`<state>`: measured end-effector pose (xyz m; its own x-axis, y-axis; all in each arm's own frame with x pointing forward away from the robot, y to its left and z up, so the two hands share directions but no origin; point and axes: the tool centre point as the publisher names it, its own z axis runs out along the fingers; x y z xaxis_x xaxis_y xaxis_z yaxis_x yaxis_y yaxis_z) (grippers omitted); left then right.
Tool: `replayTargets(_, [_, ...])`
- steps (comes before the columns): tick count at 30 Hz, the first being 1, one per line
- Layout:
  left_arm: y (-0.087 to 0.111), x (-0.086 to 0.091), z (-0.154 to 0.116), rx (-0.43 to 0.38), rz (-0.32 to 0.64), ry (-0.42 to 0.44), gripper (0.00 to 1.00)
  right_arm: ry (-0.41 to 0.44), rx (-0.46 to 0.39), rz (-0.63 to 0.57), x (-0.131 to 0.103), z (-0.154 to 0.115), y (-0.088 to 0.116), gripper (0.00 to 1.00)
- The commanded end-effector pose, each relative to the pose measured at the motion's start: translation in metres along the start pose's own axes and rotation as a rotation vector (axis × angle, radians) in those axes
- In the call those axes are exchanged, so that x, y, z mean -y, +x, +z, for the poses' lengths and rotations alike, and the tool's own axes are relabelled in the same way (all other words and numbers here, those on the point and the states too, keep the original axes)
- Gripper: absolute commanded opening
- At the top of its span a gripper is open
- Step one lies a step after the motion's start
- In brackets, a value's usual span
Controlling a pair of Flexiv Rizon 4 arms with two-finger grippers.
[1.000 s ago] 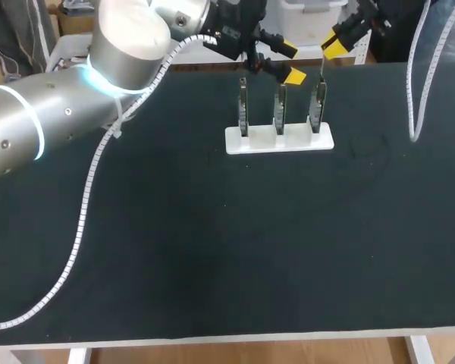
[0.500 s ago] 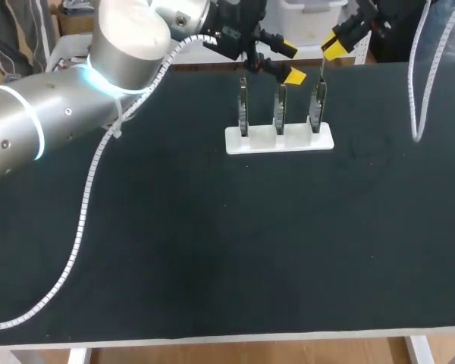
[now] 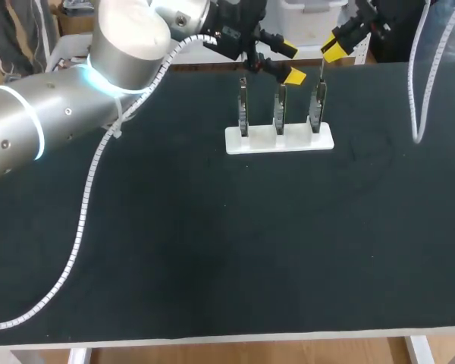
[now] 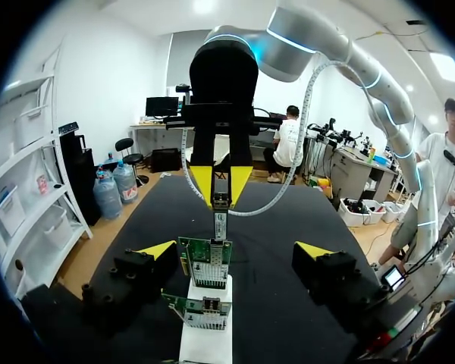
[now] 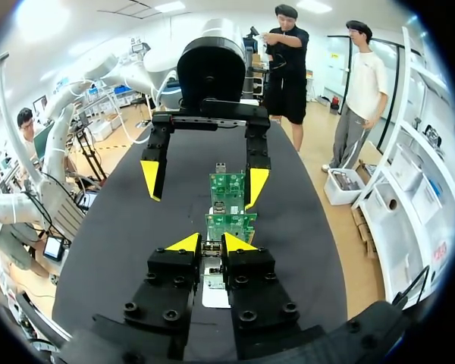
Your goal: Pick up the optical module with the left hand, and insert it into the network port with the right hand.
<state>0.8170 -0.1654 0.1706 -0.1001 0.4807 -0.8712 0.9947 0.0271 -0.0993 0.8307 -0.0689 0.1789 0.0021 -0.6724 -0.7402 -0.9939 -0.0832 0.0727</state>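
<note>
A white base (image 3: 279, 139) at the back of the table carries three upright circuit boards (image 3: 279, 106). My right gripper (image 3: 334, 45) hangs over the rightmost board (image 3: 317, 106), shut on a slim optical module (image 3: 321, 73) that points down at that board's top. The left wrist view shows that grip head-on: yellow fingertips (image 4: 201, 182) clamp the module (image 4: 221, 203) above the farthest board. In the right wrist view my right gripper (image 5: 212, 244) has only a narrow gap. My left gripper (image 3: 289, 63) stands open and holds nothing, above the middle board; its fingers (image 4: 158, 250) straddle the row of boards (image 4: 205, 262).
A white coiled cable (image 3: 87, 197) trails from my left arm across the left of the black table (image 3: 227, 250). Another coiled cable (image 3: 417, 91) hangs at the right back.
</note>
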Motion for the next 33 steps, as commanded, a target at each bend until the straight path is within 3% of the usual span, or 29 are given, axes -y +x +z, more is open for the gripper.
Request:
replayTargets(1, [-0.0012,-0.0027,0.0006,-0.004,0.000,0.005,1.00,-0.820,-0.002,-0.002,0.0092,-0.0012,0.0022,0.00])
replayTargets(33, [-0.0012,-0.0027,0.0006,-0.004,0.000,0.005,1.00,-0.841,0.000,0.010,0.0156,0.0054,0.0067,0.00])
